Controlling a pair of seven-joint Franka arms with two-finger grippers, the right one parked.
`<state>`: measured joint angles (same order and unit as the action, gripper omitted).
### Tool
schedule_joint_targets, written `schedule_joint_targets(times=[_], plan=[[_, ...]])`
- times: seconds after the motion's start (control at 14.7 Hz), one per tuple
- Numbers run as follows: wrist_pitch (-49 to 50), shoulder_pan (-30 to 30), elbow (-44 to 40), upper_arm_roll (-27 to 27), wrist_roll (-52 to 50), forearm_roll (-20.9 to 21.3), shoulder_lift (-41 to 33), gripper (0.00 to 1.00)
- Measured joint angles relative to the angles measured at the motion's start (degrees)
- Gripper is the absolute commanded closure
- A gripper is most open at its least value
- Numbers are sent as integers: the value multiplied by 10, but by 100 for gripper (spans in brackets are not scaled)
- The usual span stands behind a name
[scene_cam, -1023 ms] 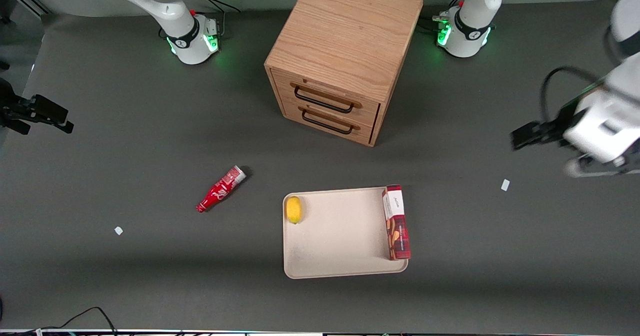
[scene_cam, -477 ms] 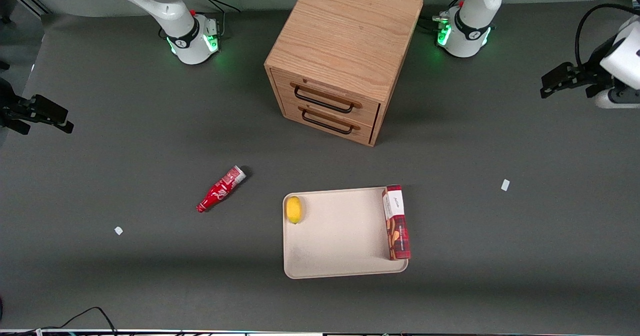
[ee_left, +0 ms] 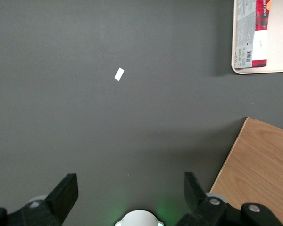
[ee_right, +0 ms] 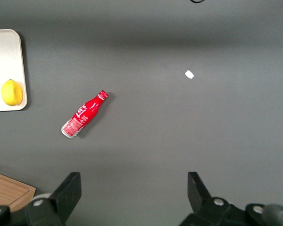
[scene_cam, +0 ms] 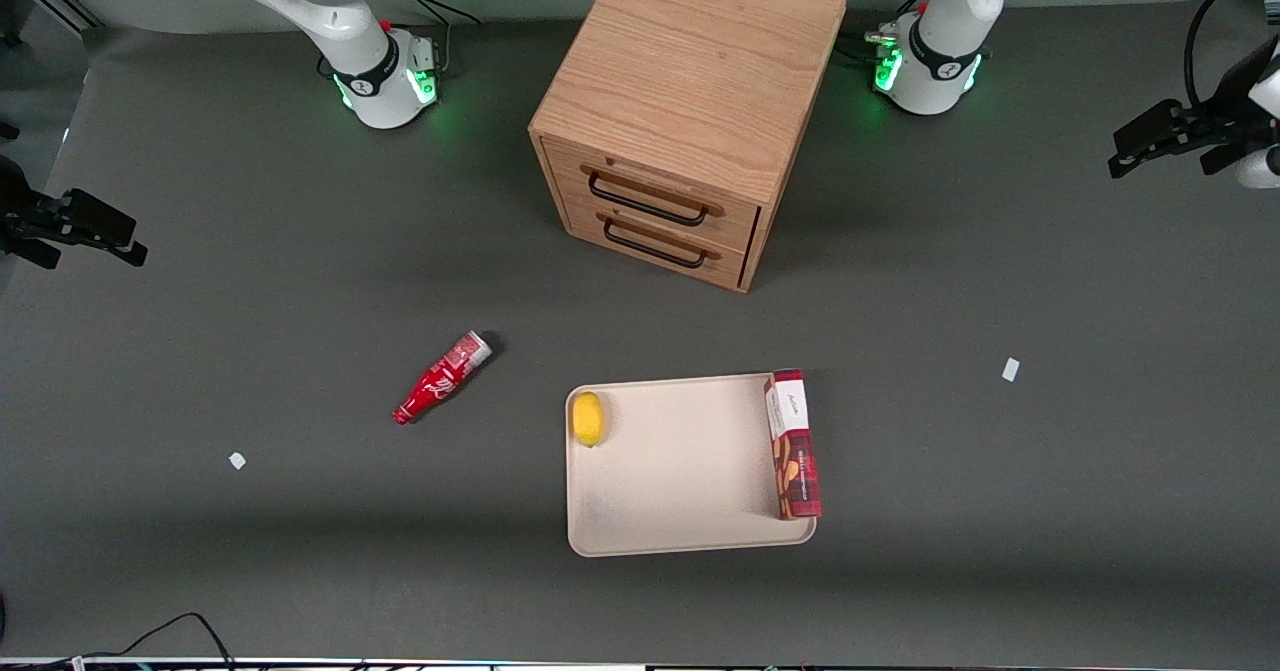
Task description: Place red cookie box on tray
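Observation:
The red cookie box (scene_cam: 792,445) lies on the beige tray (scene_cam: 680,471), along the tray's edge toward the working arm's end, white label end pointing at the cabinet. The left wrist view catches the box's label end (ee_left: 253,35) on a corner of the tray (ee_left: 278,56). My gripper (scene_cam: 1150,141) hangs high near the working arm's end of the table, well away from the tray and farther from the front camera than it. It is open, with its fingers (ee_left: 66,193) spread wide over bare mat and nothing between them.
A lemon (scene_cam: 587,418) sits in the tray's corner toward the parked arm. A red soda bottle (scene_cam: 441,377) lies on the mat beside the tray. The wooden drawer cabinet (scene_cam: 690,111) stands farther back. Small white scraps (scene_cam: 1010,369) (scene_cam: 237,460) lie on the mat.
My gripper has pulled back and up, away from the tray toward the working arm's end and farther from the front camera. The box and tray have not moved.

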<state>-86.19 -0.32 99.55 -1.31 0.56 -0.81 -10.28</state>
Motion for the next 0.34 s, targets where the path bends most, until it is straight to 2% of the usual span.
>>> schedule_joint_targets(times=[0.34], plan=[[19, 0, -19, -8, 30, 0, 6, 0]])
